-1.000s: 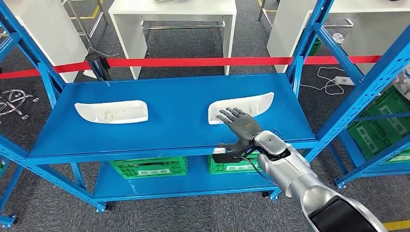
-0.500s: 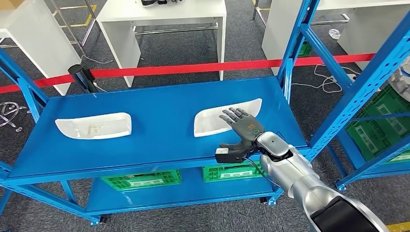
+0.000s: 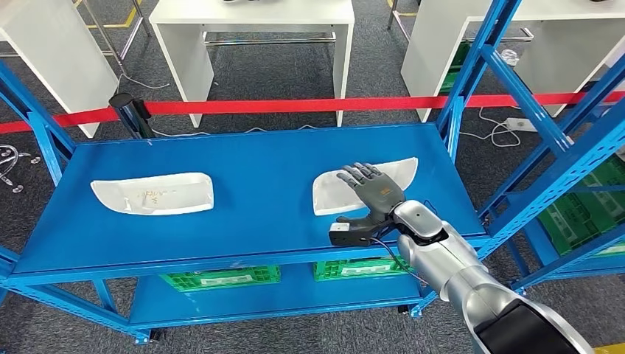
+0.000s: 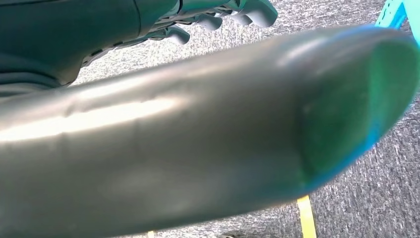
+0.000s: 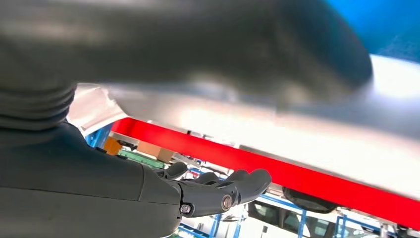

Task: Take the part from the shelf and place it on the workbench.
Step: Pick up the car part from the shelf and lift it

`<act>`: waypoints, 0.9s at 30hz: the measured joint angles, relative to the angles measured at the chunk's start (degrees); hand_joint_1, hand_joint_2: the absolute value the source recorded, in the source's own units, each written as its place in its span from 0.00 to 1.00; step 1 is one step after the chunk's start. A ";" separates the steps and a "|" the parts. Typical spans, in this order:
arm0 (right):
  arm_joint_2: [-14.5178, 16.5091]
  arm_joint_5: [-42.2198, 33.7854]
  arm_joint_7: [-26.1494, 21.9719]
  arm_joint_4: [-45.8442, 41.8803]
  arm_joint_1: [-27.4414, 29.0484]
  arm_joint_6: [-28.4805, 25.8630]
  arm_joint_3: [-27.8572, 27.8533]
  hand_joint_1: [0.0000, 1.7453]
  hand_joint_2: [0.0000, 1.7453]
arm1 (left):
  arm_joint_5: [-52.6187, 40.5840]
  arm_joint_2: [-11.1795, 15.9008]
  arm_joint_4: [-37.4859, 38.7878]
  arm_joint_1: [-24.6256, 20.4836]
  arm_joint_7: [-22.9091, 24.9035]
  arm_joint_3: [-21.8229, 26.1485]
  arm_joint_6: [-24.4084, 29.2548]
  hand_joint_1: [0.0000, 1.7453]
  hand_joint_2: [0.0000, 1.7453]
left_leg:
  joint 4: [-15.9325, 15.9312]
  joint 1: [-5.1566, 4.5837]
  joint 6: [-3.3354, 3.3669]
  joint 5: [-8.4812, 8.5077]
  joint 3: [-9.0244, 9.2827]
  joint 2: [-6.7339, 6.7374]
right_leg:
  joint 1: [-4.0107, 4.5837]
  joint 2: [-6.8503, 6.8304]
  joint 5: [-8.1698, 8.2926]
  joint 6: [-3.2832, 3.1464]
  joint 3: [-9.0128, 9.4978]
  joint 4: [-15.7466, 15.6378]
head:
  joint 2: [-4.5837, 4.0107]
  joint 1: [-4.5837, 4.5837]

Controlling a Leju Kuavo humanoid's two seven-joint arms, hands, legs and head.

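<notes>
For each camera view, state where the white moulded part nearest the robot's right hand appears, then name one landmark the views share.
Head view: the white moulded plastic part lies on the blue shelf, right of centre, under the right hand's fingers.
Right wrist view: a blurred white surface beyond the thumb, likely this part.
Left wrist view: not in it.
Shared landmark: the red barrier tape.

The blue shelf [image 3: 243,214] has a flat top deck framed by perforated blue uprights at its corners. Two white parts lie directly on the deck, well apart. The left white part [image 3: 153,194] sits near the left edge, about midway between front and back. The right white part [image 3: 362,184] lies toward the right edge, angled slightly. Green crates [image 3: 221,278] rest on the lower deck set back from its front edge.
</notes>
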 joint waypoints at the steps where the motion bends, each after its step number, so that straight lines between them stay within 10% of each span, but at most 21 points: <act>1: -0.01 -0.13 -0.12 0.01 0.03 0.07 0.01 0.00 1.00 | -0.02 -0.01 0.00 0.00 -0.09 0.01 -0.01 0.00 0.00 | 0.00 0.00 0.01 0.00 0.01 0.01 | -0.01 0.00 0.01 0.14 0.02 -0.04 | 0.00 0.00; 21: 0.10 -1.80 -0.78 0.48 -0.01 2.93 0.07 0.00 1.00 | -1.05 -0.11 0.07 -0.05 -0.42 0.00 -0.50 0.00 0.00 | -0.05 0.05 0.00 0.01 0.50 0.01 | 0.06 -0.02 -0.13 0.47 0.42 0.04 | 0.00 0.00; 26: -0.02 -2.35 -0.82 0.53 0.16 3.59 0.07 0.99 1.00 | -1.70 -0.15 0.09 -0.08 -1.04 0.00 -0.58 0.00 0.00 | -0.05 0.05 0.00 0.01 0.60 0.04 | 0.05 -0.01 -0.14 0.47 0.48 0.03 | 0.00 -0.01; 27: -0.11 -2.45 -0.82 0.55 0.31 3.68 0.07 1.00 1.00 | -1.76 -0.15 0.08 -0.09 -1.47 0.00 -0.76 0.00 0.25 | -0.05 0.05 0.00 0.01 0.61 0.04 | 0.05 -0.01 -0.14 0.47 0.49 0.03 | 0.00 -0.01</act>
